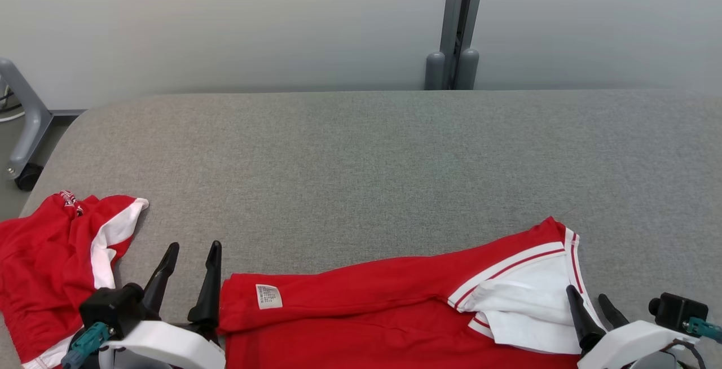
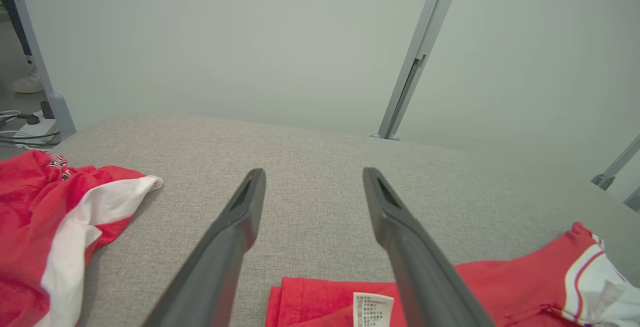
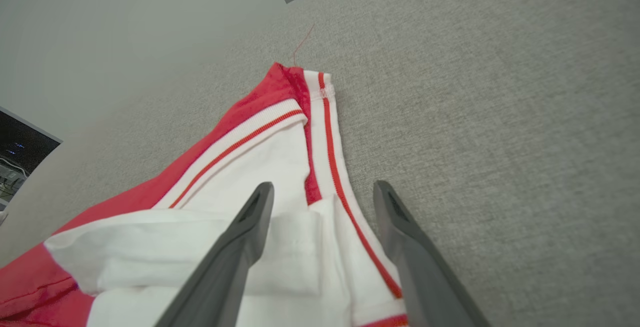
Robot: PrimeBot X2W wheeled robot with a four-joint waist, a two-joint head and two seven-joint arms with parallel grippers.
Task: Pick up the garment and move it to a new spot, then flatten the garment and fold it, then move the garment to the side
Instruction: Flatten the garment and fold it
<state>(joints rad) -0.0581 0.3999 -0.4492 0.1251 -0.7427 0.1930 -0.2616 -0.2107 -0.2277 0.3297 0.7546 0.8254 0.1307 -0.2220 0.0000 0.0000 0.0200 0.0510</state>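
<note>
Seeing garment (image 1: 366, 301) rumpled along near edge of table (image 1: 361, 160). My left gripper (image 1: 193, 245), jaws apart and empty, sits just off its label end; right gripper (image 1: 586, 293), also apart, over its white trim.

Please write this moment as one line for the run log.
left gripper: open, empty | right gripper: open, empty | red garment: unfolded on grey table
</note>
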